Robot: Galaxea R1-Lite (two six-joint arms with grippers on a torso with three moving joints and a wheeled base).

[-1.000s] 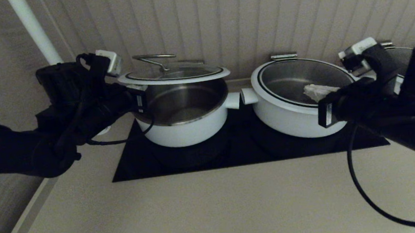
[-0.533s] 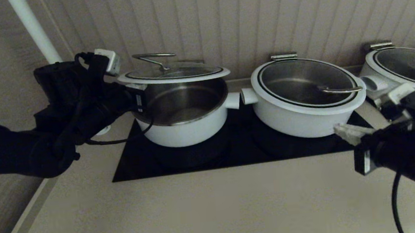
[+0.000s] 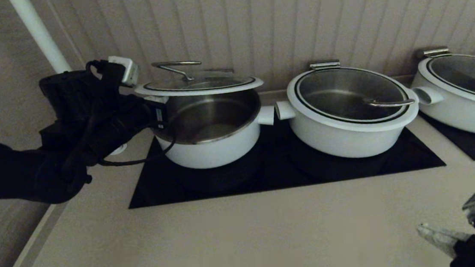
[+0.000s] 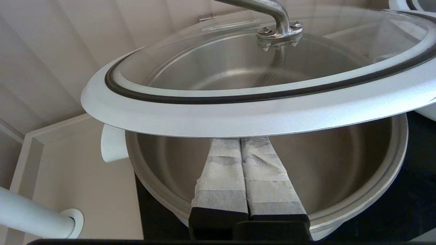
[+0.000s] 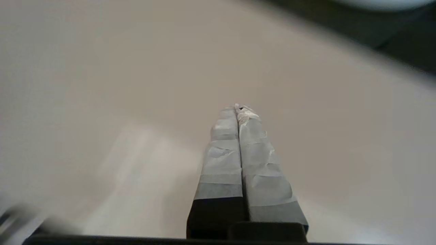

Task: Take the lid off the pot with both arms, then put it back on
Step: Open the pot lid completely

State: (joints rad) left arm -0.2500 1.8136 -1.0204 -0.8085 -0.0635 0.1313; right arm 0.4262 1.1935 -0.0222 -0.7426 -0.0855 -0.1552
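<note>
The lid (image 3: pixel 199 85), clear glass with a white rim and a wire handle, hangs raised above the pot (image 3: pixel 213 148), with a gap open along the pot's front side. My left gripper (image 3: pixel 151 100) is shut, its taped fingers (image 4: pixel 238 163) pressed together and pushed under the lid's rim (image 4: pixel 238 119), over the pot's steel inside (image 4: pixel 340 177); the fingertips are hidden by the rim. My right gripper (image 3: pixel 427 232) is shut and empty, low over the counter at the front right, far from the pot; it also shows in the right wrist view (image 5: pixel 237 108).
Two wider white pots with lids stand to the right, one in the middle (image 3: pixel 347 111) and one at the far right (image 3: pixel 462 92). All sit on black cooktop panels (image 3: pixel 284 174). A white pole (image 3: pixel 39 34) rises behind my left arm. A ribbed wall is close behind.
My right arm has swung from beside the middle pot down and back to the front right corner of the counter. My left gripper and the raised lid have not moved.
</note>
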